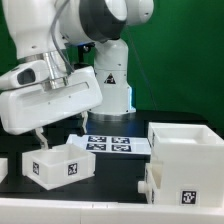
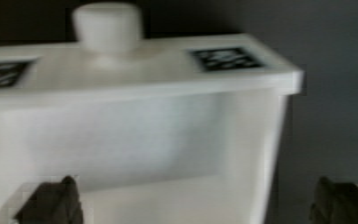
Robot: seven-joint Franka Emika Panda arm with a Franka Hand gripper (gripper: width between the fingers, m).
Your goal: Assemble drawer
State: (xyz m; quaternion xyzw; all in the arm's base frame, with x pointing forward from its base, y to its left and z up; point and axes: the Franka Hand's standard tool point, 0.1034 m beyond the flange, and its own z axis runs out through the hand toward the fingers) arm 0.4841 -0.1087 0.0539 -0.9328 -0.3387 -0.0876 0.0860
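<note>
Currently, a small white tray (image 1: 60, 167) with a black-and-white tag is seen on the dark table (image 1: 115, 175) toward the exterior view's left. The end effector (image 1: 52, 135) is held just above it, fingers spread open, nothing gripped. In the wrist view the tray (image 2: 149, 120) is seen between the dark fingertips (image 2: 51, 202), with a round knob (image 2: 108, 28) on its face. The marker board (image 1: 112, 145) is laid flat mid-table. The large housing (image 1: 188, 160) is placed at the exterior view's right.
</note>
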